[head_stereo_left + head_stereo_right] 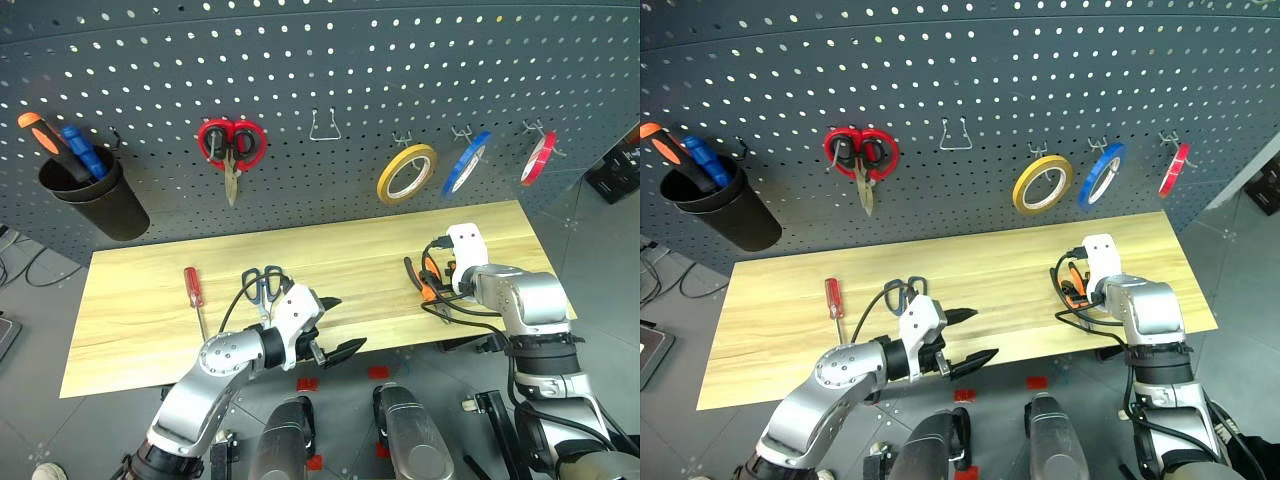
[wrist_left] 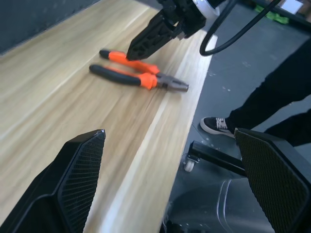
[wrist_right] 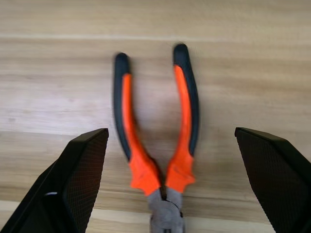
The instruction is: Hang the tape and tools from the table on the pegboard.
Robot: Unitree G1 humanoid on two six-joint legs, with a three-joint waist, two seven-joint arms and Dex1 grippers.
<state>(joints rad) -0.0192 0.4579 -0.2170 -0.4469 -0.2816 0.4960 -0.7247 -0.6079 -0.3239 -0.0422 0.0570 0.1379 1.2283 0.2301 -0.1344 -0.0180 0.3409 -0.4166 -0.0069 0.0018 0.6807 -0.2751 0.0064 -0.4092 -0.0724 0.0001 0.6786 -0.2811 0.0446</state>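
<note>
The pegboard (image 1: 320, 90) is standing behind the table (image 1: 140, 310), where the pliers (image 3: 155, 141) are lying near the right front edge. The right tool (image 3: 167, 194) is hovering over them, fingers spread wide, straddling both handles without touching. The left tool (image 1: 335, 325), also gaping empty, is partly hiding the scissors (image 1: 262, 283); the screwdriver (image 1: 194, 292) is lying beside them.

We see orange-and-black pliers (image 3: 155, 141) on the pale yellow, grained table (image 1: 140, 300). Our dark grey pegboard (image 1: 330, 60) carries a dotted grid of holes.
</note>
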